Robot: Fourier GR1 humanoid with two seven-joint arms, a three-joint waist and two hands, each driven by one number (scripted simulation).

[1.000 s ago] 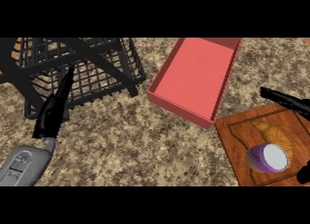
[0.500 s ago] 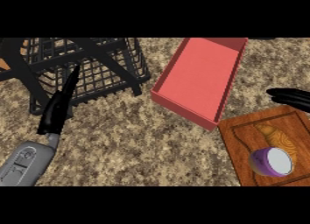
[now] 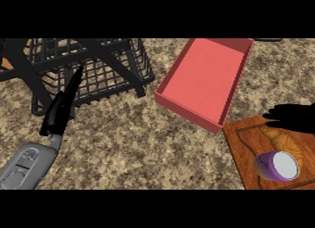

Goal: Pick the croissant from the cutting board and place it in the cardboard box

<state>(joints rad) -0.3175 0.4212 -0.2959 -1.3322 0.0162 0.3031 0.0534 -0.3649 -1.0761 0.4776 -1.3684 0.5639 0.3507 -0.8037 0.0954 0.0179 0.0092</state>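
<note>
The croissant (image 3: 284, 141), tan and curved, lies on the wooden cutting board (image 3: 244, 147) at the lower right. My right hand (image 3: 299, 118) comes in from the right edge with its fingers stretched leftward, open, over the croissant's far end and hiding part of it. The open box (image 3: 206, 78), which looks pinkish red, sits up and to the left of the board, and nothing shows inside it. My left hand (image 3: 60, 109) rests open at the left with straight fingers pointing up, far from the board.
A purple cup with a white top sits on the board right below the croissant. A black wire basket (image 3: 74, 67) stands at the upper left, just beyond my left hand's fingertips. Speckled countertop (image 3: 153, 147) lies between the hands.
My right hand has moved down and left, from the board's far right corner to over the croissant's far end. My left hand has stayed about still.
</note>
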